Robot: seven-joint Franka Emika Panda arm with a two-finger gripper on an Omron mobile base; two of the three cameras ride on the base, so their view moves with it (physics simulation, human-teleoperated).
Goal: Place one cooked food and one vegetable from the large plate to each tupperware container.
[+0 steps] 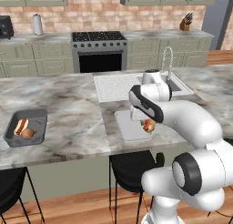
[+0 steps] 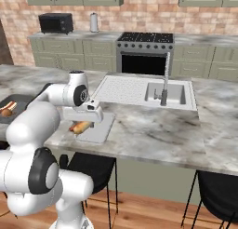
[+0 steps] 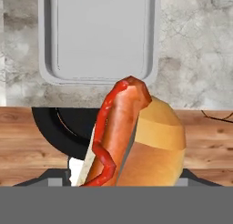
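Close against the hand camera, a hot dog [image 3: 132, 136] in its bun, with a ribbon of ketchup along the sausage, sits between the fingers of the gripper [image 2: 83, 122], which are spread wide around it and pinching it. Beyond it in that view lies the pale tray [image 3: 98, 36], bare inside, on the marble counter [image 3: 191, 45], with wooden floor and a dark stool seat below the counter edge. From the base cameras the hot dog hangs just above the near end of this pale tray [image 1: 129, 125], at the front edge of the counter. Well apart to the left, the dark grey tray [image 1: 27, 127] holds another hot dog [image 1: 20, 126] and a round brownish item [image 1: 28, 133] beside it. A sink [image 2: 165, 93] with its tap sits farther back.
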